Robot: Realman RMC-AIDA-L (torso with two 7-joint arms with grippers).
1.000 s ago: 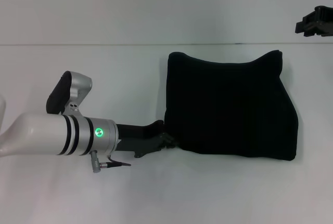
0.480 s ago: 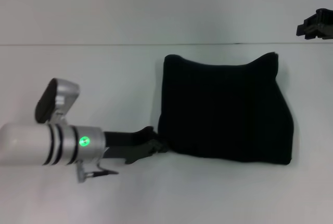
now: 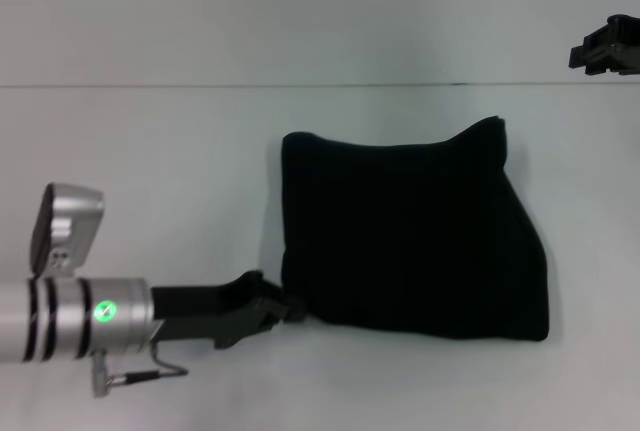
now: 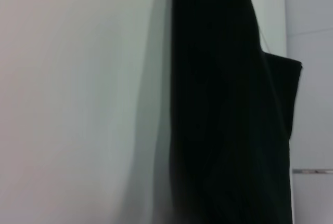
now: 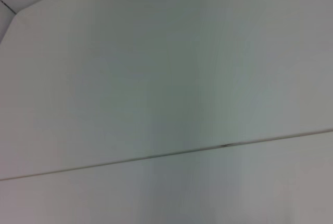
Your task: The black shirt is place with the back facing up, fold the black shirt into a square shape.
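the desk [image 3: 200, 151] lies bare to my left, far and near, so a claw could sweep there freely. the black shirt [image 3: 410, 231] fills the middle as one low folded block. my left claw [image 3: 285, 306] sits at its near left corner. my right claw [image 3: 605, 46] hangs far right, well apart from the shirt.

Head view: bright, even, diffuse overhead light; white table [image 3: 200, 151] evenly lit, no glare. Black shirt [image 3: 410, 231] renders as near-featureless dark mass, folds barely readable; thin soft shadow along its left edge. Green indicator on left arm glows, slightly blown out. Left wrist view: soft focus, shirt [image 4: 229, 109] casts broad grey shadow band beside it. Right wrist view: flat, low-contrast, faint vertical shading.
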